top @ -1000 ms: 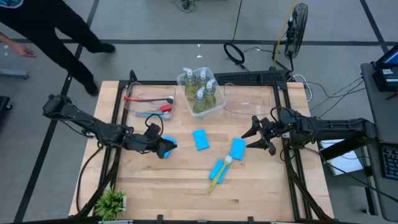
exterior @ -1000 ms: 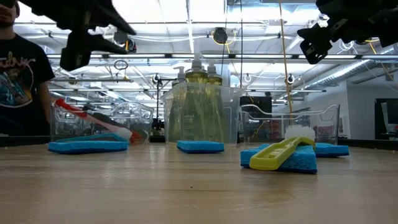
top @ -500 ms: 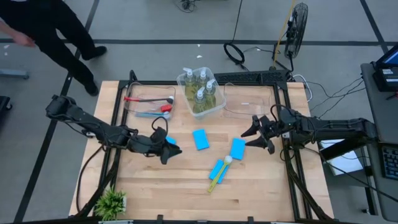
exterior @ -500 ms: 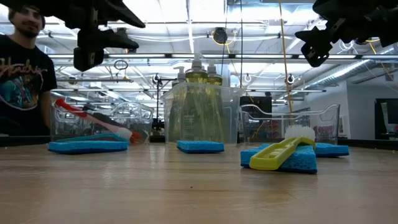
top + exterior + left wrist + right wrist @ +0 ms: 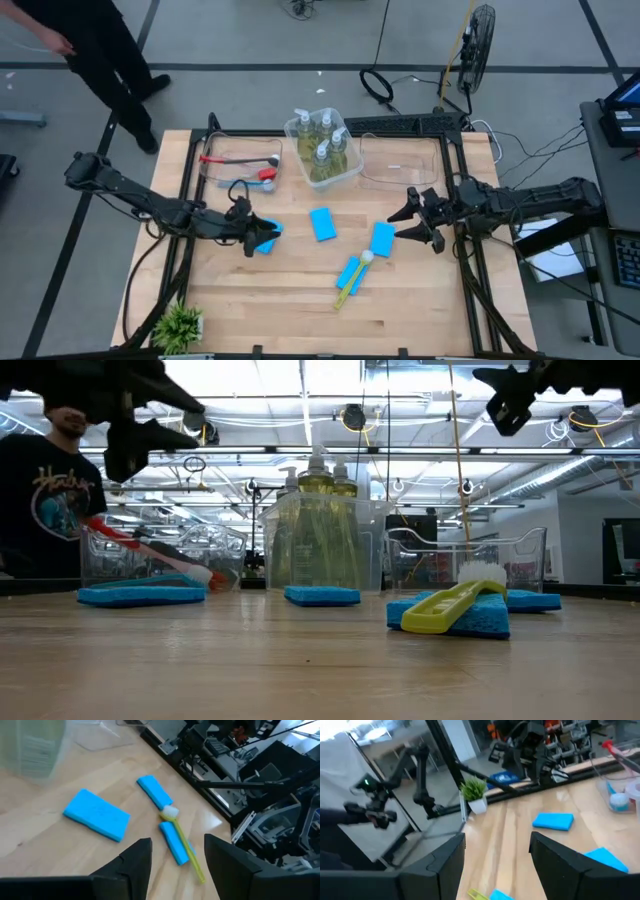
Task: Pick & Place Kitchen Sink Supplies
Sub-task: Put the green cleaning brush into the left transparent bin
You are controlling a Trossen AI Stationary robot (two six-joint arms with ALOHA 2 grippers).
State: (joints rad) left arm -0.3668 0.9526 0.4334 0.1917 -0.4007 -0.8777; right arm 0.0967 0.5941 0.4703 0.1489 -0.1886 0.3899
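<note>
Several flat blue sponges lie on the wooden table: one (image 5: 268, 236) partly under my left gripper (image 5: 257, 240), one (image 5: 322, 223) at the middle, one (image 5: 382, 238) near my right gripper (image 5: 408, 222). Another (image 5: 348, 271) carries the head end of a yellow-green brush (image 5: 351, 281). Soap bottles (image 5: 322, 140) stand in a clear bin (image 5: 345, 172). A red brush (image 5: 240, 159) and a blue brush (image 5: 240, 182) lie in the left bin. Both grippers hover open above the table (image 5: 135, 425) (image 5: 508, 400). A black brush shows in the left bin too.
An empty clear bin (image 5: 400, 160) stands at the far right. A small potted plant (image 5: 180, 325) sits at the near left corner. A person (image 5: 90, 40) stands beyond the far left corner. Bare wood lies along the near edge (image 5: 300, 320).
My left gripper swung slightly toward the right, then back left, staying raised over its sponge. My right gripper rose a little. The sponges and brush have not moved. The person behind the table has shifted.
</note>
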